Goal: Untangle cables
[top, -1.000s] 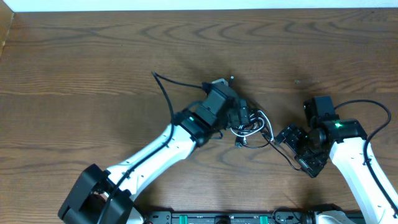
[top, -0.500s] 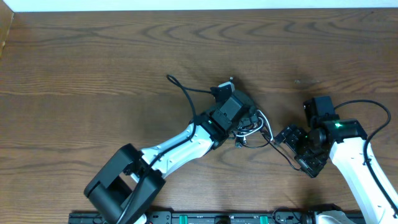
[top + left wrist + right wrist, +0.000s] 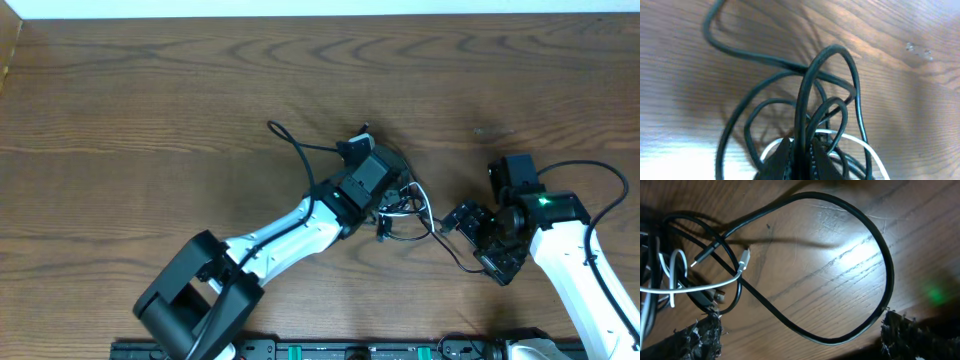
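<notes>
Black cable (image 3: 801, 100), tangled with the white cable (image 3: 715, 284) just toward four o'clock of the wooden table's (image 3: 150, 100) middle, is now pinched on one loop by the left gripper (image 3: 799, 152), whose jaws have just closed, while the right gripper (image 3: 802, 330), at three o'clock of the tangle, stays spread wide, so pulling apart can likely begin.

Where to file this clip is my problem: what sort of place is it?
Probably a robotics lab or test bench, not a home: a wooden table, a left arm and right arm mounted at its near edge, and a tangled black cable and white cable.
</notes>
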You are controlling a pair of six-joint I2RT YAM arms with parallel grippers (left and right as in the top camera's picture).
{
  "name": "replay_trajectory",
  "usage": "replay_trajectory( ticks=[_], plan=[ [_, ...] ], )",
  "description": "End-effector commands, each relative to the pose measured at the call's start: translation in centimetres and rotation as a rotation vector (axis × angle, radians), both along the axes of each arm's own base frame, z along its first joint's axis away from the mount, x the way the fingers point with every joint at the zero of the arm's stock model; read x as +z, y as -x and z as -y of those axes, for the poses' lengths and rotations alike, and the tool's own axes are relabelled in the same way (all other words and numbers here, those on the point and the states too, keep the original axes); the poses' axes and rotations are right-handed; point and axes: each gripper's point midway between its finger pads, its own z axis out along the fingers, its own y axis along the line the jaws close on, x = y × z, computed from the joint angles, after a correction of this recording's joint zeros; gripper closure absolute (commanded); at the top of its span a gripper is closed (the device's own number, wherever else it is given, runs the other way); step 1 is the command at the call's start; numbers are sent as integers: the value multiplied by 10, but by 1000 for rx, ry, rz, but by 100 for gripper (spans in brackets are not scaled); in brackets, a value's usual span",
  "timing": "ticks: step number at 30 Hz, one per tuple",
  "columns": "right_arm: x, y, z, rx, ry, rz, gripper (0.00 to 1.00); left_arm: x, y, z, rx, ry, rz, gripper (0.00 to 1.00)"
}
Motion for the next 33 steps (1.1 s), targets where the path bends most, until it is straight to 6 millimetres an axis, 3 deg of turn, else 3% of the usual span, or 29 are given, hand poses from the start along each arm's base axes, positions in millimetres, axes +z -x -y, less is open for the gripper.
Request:
replay_trajectory(
  ticks=[1,5,9,14,23,28,33],
  plan=[
    [0,0,0,127,-1,31,1,31,-10,-22,-4,-21,55,92],
    [1,0,-6,196,-34,47,1,41,-3,-63,57,-73,-6,92],
    [6,0,-21,203,-122,56,1,39,8,-108,129,-146,-100,92],
    [10,5,-33,186,-194,35,1,26,15,-140,190,-206,-187,92],
    [2,24,-46,75,-191,-71,1,21,17,-146,194,-223,-205,92],
    [-19,48,-50,-133,-165,-208,1,15,21,-149,146,-260,-202,92],
    [-41,54,-54,-198,-173,-217,1,11,24,-151,81,-300,-195,92]
  ],
)
